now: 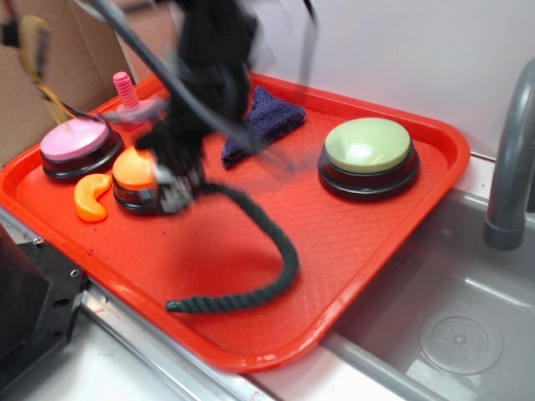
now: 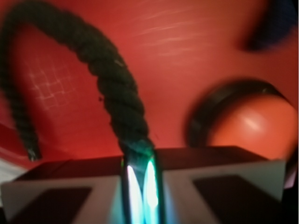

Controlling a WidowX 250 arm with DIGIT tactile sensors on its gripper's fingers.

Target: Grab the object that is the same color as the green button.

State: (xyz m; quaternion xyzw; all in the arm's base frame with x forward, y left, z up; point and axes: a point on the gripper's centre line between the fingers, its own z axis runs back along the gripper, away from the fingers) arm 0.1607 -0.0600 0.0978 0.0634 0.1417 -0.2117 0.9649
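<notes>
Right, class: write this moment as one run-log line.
pincer: shut on rope end | rope: free end trailing on red tray | green button: untouched, on tray | phase: rope gripped

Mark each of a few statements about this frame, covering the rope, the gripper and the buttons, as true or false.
1. The gripper is shut on one end of the dark green rope. True.
2. The rope's far end hangs over the sink. False: it lies on the red tray.
3. The pale green button stands apart from the other buttons. True.
4. The blue cloth covers the orange button. False: the cloth lies near the tray's back edge, not on the button.
</notes>
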